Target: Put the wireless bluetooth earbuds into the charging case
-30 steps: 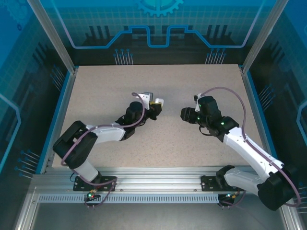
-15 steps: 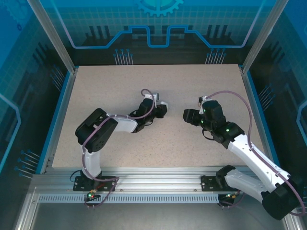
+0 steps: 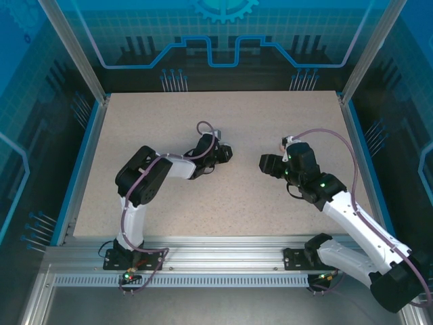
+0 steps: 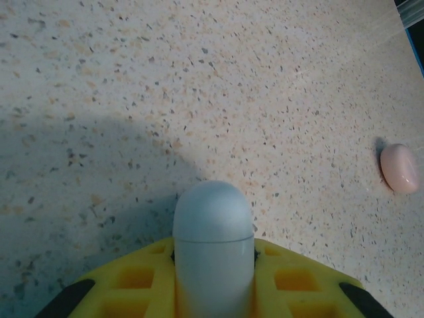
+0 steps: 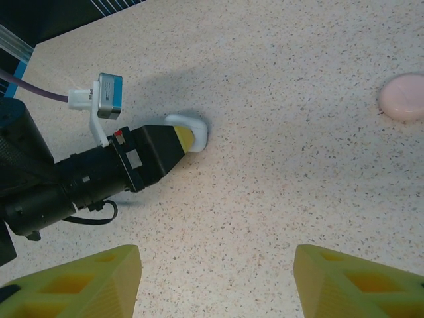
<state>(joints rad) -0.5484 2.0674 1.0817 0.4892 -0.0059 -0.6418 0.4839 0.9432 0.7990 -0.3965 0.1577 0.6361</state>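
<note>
We've got the left gripper (image 4: pixel 213 265) pinching the closed white charging case (image 4: pixel 213 218), well apart from the pink case (image 4: pixel 399 167), probably setting it down on the table, away from the right gripper (image 5: pixel 215 278), which sits wide open.

Probably a robotics lab, speckled tabletop (image 3: pixel 135 122), aluminium frame rail (image 3: pixel 230 267), blue printed panels (image 3: pixel 223 40)

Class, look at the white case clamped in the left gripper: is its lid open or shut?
Shut. The white case, held in the left gripper, shows just a thin seam, its lid sitting flush.
</note>
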